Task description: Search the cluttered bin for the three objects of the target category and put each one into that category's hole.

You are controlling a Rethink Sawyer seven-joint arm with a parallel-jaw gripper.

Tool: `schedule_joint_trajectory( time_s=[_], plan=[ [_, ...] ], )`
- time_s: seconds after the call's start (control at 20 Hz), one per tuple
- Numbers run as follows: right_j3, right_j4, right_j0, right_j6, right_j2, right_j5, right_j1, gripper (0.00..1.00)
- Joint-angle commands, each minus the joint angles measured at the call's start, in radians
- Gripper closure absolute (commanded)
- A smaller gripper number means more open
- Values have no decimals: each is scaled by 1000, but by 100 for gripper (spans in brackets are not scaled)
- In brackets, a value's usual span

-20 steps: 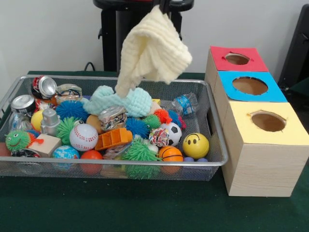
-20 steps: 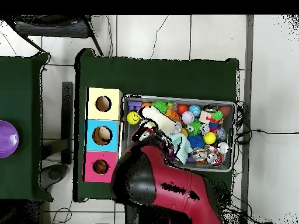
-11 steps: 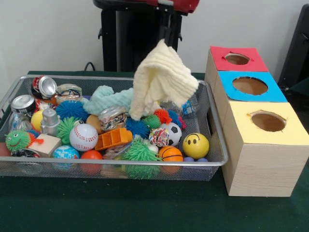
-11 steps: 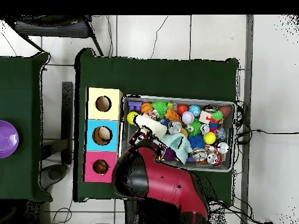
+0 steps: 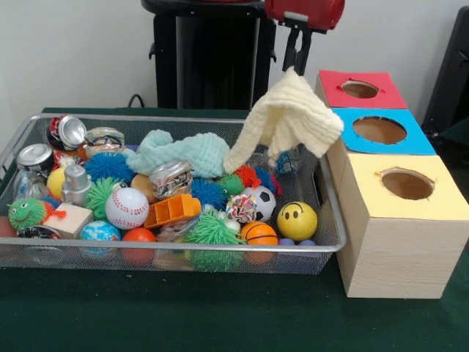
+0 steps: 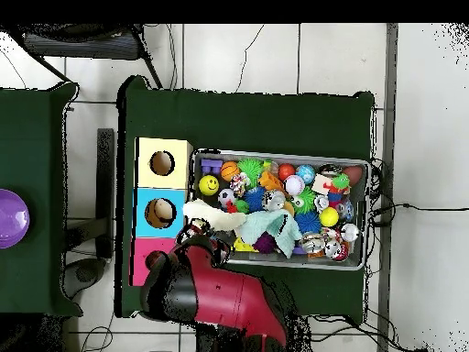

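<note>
The gripper (image 5: 295,67) pinches the top corner of a cream cloth (image 5: 287,121), which hangs above the bin's (image 5: 331,213) three-o'clock rim, beside the blue hole (image 5: 379,130). The loose drape could snag that rim or bunch over the hole's edge instead of dropping through. A mint cloth (image 5: 179,152) waits in the bin.

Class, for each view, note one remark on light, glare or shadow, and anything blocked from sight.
Front view: soft even light, glints on the crushed can, no hard shadow under the cream cloth hanging from the gripper. Overhead view: flat light; the red arm blocks most of the red box.
</note>
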Motion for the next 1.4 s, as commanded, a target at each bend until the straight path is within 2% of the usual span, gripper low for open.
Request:
schedule_joint_trajectory(
  time_s=[0.05, 0.3, 0.35, 0.55, 0.7, 0.85, 1.05, 1.25, 1.4],
  plan=[
    [50, 74, -12, 208, 35, 37, 21, 100],
    [41, 75, -33, 170, 59, 14, 39, 100],
    [36, 71, -33, 164, 60, 10, 43, 0],
    [23, 69, -24, 166, 55, 6, 52, 0],
    [13, 80, -59, 155, 83, 6, 54, 0],
    [10, 80, -60, 139, 67, 82, 13, 0],
    [-46, 66, -89, 96, 59, 129, -3, 0],
    [-119, 45, -185, 21, 120, 105, 56, 0],
    [-154, 25, -227, 10, 142, 53, 102, 0]
  ],
)
